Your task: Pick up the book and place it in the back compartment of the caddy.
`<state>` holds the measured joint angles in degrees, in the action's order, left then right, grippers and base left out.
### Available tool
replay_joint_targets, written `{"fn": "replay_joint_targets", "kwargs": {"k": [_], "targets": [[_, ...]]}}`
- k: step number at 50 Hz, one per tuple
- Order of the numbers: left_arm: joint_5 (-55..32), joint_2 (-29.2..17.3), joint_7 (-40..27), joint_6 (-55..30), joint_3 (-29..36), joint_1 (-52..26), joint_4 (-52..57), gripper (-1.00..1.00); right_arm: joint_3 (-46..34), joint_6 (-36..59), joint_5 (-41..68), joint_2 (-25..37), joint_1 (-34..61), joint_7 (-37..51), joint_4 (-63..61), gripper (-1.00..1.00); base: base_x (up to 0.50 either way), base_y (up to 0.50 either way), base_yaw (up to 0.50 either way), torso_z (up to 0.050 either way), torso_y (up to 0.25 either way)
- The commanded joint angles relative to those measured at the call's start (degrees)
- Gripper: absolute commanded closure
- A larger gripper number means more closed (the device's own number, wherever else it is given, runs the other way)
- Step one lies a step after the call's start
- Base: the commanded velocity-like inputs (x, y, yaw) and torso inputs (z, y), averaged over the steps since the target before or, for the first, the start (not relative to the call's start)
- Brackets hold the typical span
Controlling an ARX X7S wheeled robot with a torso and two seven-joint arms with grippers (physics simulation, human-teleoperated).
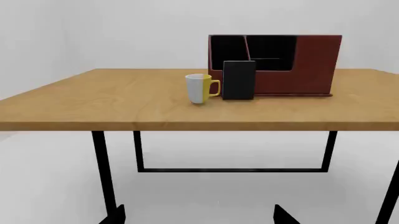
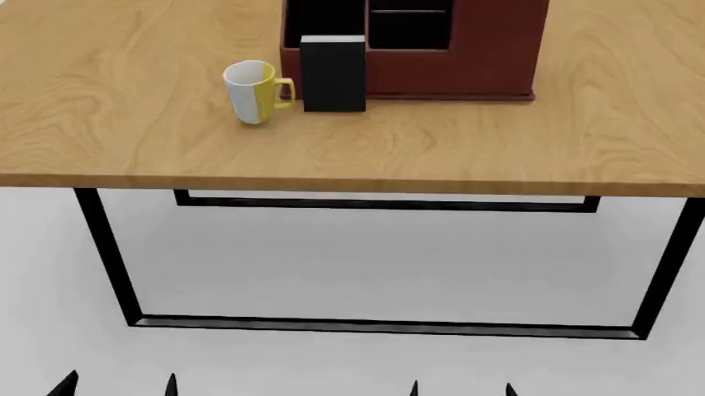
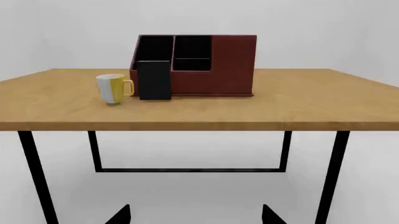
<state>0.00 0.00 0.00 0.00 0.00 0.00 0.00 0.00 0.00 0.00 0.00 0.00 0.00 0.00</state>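
The black book [image 2: 333, 73] stands upright on the wooden table [image 2: 441, 148], leaning against the front of the dark red caddy [image 2: 484, 58]. It also shows in the left wrist view [image 1: 238, 80] and the right wrist view [image 3: 154, 80]. The caddy [image 1: 311, 65] [image 3: 231, 65] has black inner sections split by red dividers. My left gripper [image 2: 118, 386] and right gripper [image 2: 461, 389] are low, in front of the table and well short of it. Only their fingertips [image 1: 115, 215] [image 3: 121, 215] show, spread wide apart and empty.
A white and yellow mug [image 2: 254, 91] stands just left of the book, also in the left wrist view [image 1: 201, 88] and the right wrist view [image 3: 113, 88]. The table has black metal legs [image 2: 105, 247] and a near edge between the grippers and the objects.
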Motion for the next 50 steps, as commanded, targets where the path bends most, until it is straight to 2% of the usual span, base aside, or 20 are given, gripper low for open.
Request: {"fn": "replay_joint_targets", "kwargs": {"k": [1, 5, 7, 15, 20, 27, 40, 44, 49, 50], "targets": [[-2.73, -2.72, -3.18, 0.42, 3.21, -0.20, -0.46, -1.00, -0.85, -0.38, 0.68, 0.67, 0.15, 0.84, 0.51, -1.00, 0.00, 0.00, 0.00, 0.000, 0.000], [-3.73, -3.39, -2.74, 1.23, 3.75, 0.16, -0.45, -1.00, -2.39, 0.71, 0.46, 1.69, 0.33, 2.55, 0.04, -1.00, 0.00, 0.00, 0.00, 0.000, 0.000], [-4.72, -3.63, -2.35, 4.52, 3.54, 0.98, -0.09, -1.00, -3.05, 0.39, 0.08, 2.03, 0.24, 3.21, -0.18, -1.00, 0.00, 0.00, 0.00, 0.021, 0.000], [-6.27, -4.68, -1.43, 2.06, 5.14, 1.60, 2.65, -1.00, -3.30, -0.20, 2.63, 2.85, -0.50, 4.21, -2.06, -1.00, 0.00, 0.00, 0.00, 0.050, 0.000], [-7.70, -5.63, -1.71, -4.02, 5.79, 0.78, 10.72, -1.00, -3.94, 7.26, 2.56, 4.27, -0.74, 4.91, -12.70, -1.00, 0.00, 0.00, 0.00, 0.050, 0.000], [-8.56, -6.95, -2.85, -9.93, 5.60, -2.59, 15.10, -1.00, -3.83, 14.76, 3.08, 6.10, 2.02, 5.35, -21.00, -1.00, 0.00, 0.00, 0.00, 0.050, 0.000], [-11.65, -9.86, -6.43, -29.44, 2.81, -15.47, 29.74, -1.00, -3.07, 32.70, 4.31, 9.42, 14.43, 5.25, -34.14, -1.00, 0.00, 0.00, 0.00, 0.050, 0.000], [-12.44, -10.27, -6.57, -30.58, 1.99, -17.44, 30.43, -1.00, -2.65, 35.95, 5.22, 9.84, 16.67, 5.03, -35.91, -1.00, 0.00, 0.00, 0.00, 0.050, 0.000], [-11.50, -10.42, -7.12, -27.92, 2.10, -16.56, 29.66, -1.00, -2.87, 36.00, 5.03, 10.24, 17.18, 5.29, -35.33, -1.00, 0.00, 0.00, 0.00, 0.050, 0.000], [-12.02, -11.16, -6.24, -30.27, 2.99, -16.86, 29.69, -1.00, -3.27, 34.95, 4.01, 10.59, 16.37, 5.89, -35.12, -1.00, 0.00, 0.00, 0.00, 0.050, 0.000]]}}
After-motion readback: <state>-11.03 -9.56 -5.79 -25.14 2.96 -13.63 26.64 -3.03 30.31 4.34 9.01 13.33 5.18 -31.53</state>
